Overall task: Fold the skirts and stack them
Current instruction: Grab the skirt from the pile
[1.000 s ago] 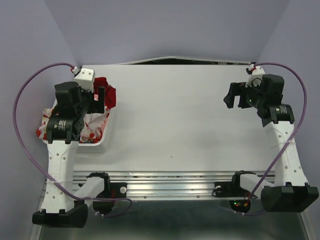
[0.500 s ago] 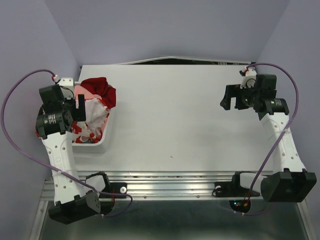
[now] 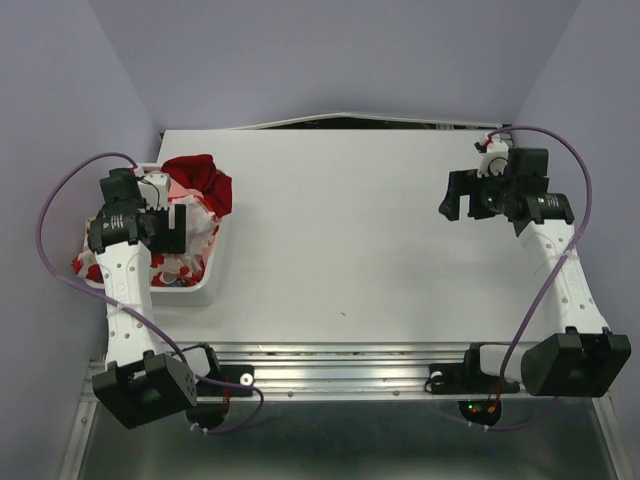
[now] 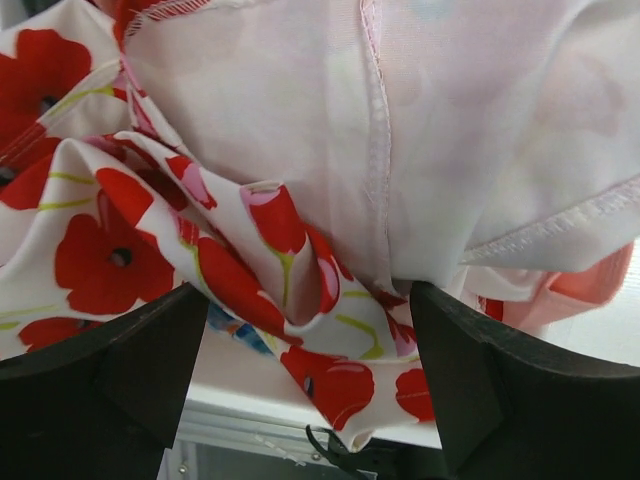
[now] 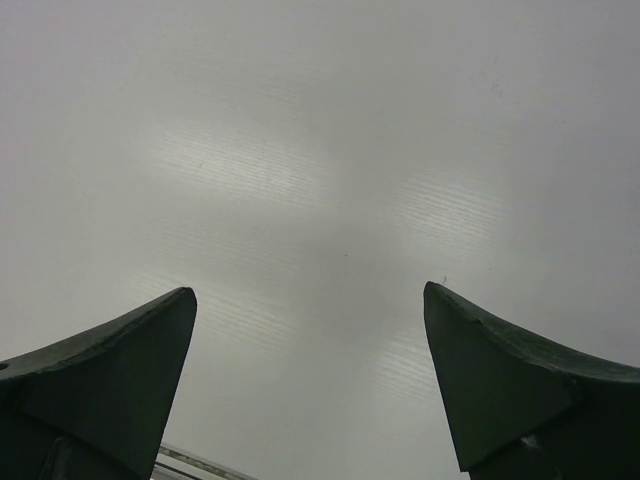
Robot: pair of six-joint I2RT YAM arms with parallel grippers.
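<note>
White tabletop [image 3: 350, 230]: the floral skirt [image 4: 250, 220] lies heaped in the bin [image 3: 205, 285] directly beneath the left claw [image 4: 305, 300], jaws apart; the right claw [image 5: 310, 300], also apart, hangs well away.

White table [image 3: 350, 230], tray [image 3: 196, 288] (left edge)

Floral skirt [image 4: 110, 260]: thin woven cloth, matt, soft creases. Pale pink cloth [image 4: 480, 120]: finer, slightly sheer, overlocked seams. Table [image 5: 320, 150]: matt white, faint fine ribbing, looks like plastic sheet. Right gripper [image 5: 310, 390] fingers [image 5: 500, 390]: matt black plastic. Bin [image 3: 190, 290]: smooth white plastic. Front rail [image 3: 350, 352]: bare metal.
</note>
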